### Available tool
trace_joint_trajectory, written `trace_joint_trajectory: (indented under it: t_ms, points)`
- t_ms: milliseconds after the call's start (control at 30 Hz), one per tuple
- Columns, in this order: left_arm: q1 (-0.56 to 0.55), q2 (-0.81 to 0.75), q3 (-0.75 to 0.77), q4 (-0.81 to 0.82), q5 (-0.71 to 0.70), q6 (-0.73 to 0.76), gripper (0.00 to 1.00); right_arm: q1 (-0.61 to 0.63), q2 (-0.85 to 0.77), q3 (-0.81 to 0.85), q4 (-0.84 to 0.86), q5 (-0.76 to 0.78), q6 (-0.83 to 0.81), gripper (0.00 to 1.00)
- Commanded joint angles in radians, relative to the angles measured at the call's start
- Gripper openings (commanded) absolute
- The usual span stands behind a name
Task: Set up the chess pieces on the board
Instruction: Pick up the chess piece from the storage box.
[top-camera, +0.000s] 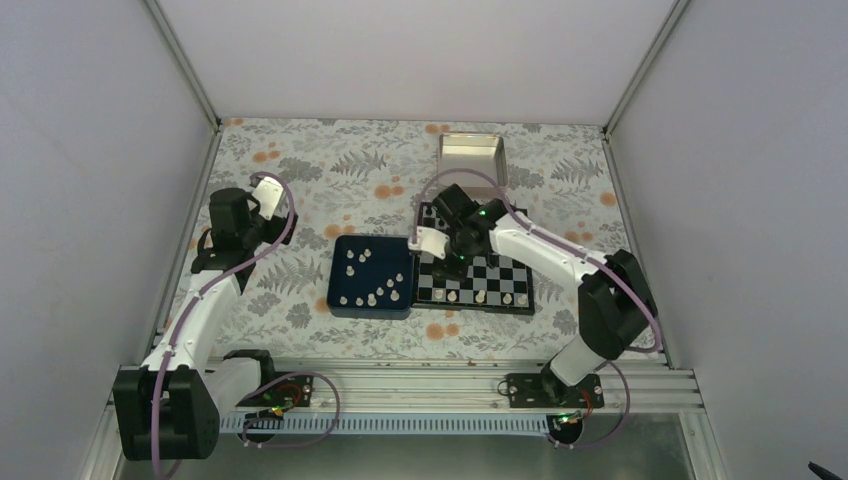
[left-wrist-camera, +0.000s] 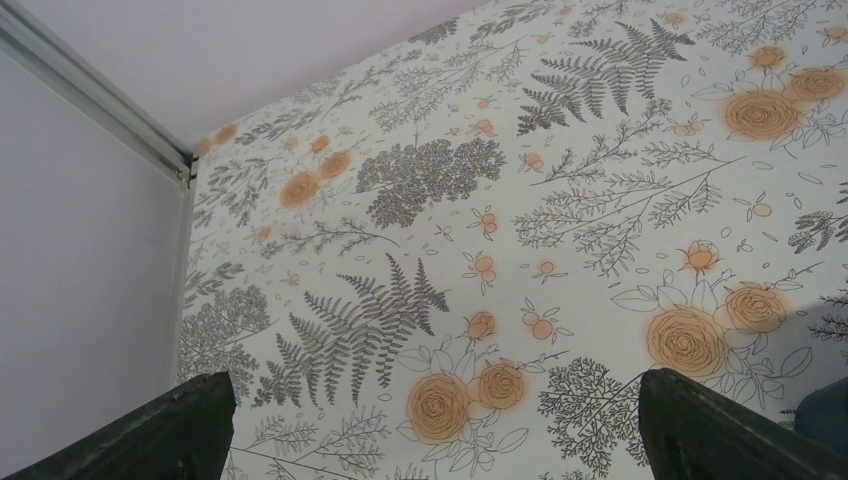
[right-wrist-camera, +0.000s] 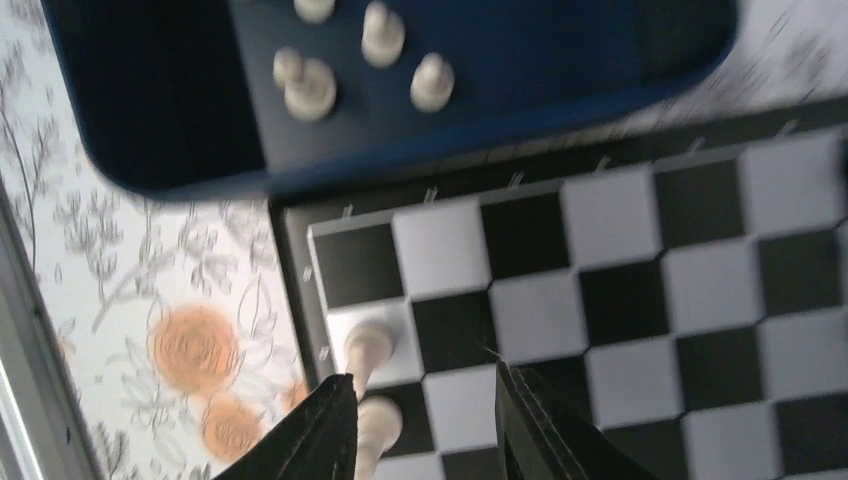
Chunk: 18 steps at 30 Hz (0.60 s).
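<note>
Chess pieces: approx. a dozen in blue tray, touching board; few on board's near row. Left wrist: left end effector spread wide above table. Right wrist: right end effector partly spread over board corner, one piece beside a finger.

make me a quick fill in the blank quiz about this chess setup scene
The loose chess pieces wait in a dark ___ tray.
The right gripper hovers over the chequered ___.
The left gripper, above the floral tablecloth, has its jaws ___ and holds nothing.
Missing words: blue; board; open.
</note>
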Motion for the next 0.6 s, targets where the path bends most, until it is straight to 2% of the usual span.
trace_joint_trajectory:
  t_ms: [0, 233, 567]
  points:
    - [0.007, -0.011, -0.007, 0.019, -0.007, -0.009, 1.0, 0.051, 0.087, 0.169, -0.032, 0.032, -0.012, 0.38]
    - [0.009, -0.016, -0.011, 0.021, -0.005, -0.009, 1.0, 0.153, 0.333, 0.478, -0.071, 0.056, -0.026, 0.34]
    - [0.015, -0.03, -0.015, 0.024, 0.001, -0.009, 1.0, 0.222, 0.6, 0.765, -0.105, 0.022, -0.059, 0.36]
